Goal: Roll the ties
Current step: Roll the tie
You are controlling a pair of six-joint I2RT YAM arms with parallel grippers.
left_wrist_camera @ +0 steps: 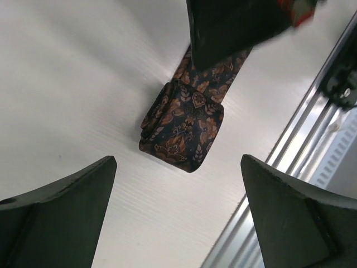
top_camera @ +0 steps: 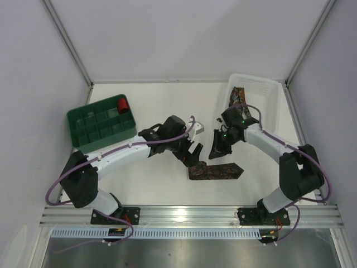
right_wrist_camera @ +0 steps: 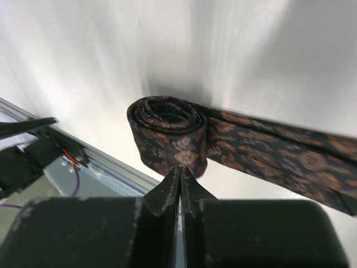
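I see one tie [top_camera: 218,170] lying on the worktop [top_camera: 156,100] in the lower middle of the overhead frame. Its left end is wound into a rolled end [right_wrist_camera: 167,131], and the rest trails flat to the right. My left pincer [left_wrist_camera: 178,162] hangs over that roll with its jaws spread wide and nothing between them. My right pincer [right_wrist_camera: 179,181] has its fingers pressed together, tips in the air, clear of the tie; they nip no fabric. A second tie [top_camera: 240,96] sits in the white basket [top_camera: 268,89] at upper right. At left, a green tray [top_camera: 78,120] holds a small red roll [top_camera: 122,104].
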